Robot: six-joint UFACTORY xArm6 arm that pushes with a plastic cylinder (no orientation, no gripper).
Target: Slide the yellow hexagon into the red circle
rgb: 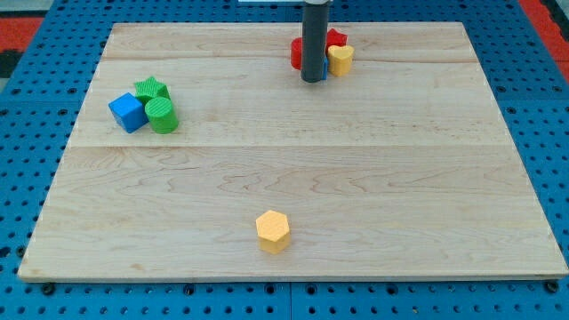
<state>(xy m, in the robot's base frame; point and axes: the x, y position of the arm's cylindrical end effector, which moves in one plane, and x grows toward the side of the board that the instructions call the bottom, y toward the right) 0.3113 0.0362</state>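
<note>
The yellow hexagon (273,231) lies alone near the view's bottom, a little left of centre. My tip (312,80) rests on the board near the view's top centre, far above the hexagon. Just behind the rod is a tight cluster. A red block (296,52) shows at the rod's left, mostly hidden; it looks round, but I cannot be sure. Another red block (335,38) shows at the rod's upper right, its shape unclear. A yellow block (340,60) sits right of the rod. A sliver of blue (325,72) shows by the tip.
At the view's left a blue cube (128,112), a green star (152,89) and a green cylinder (163,116) sit touching one another. The wooden board (293,169) lies on a blue pegboard.
</note>
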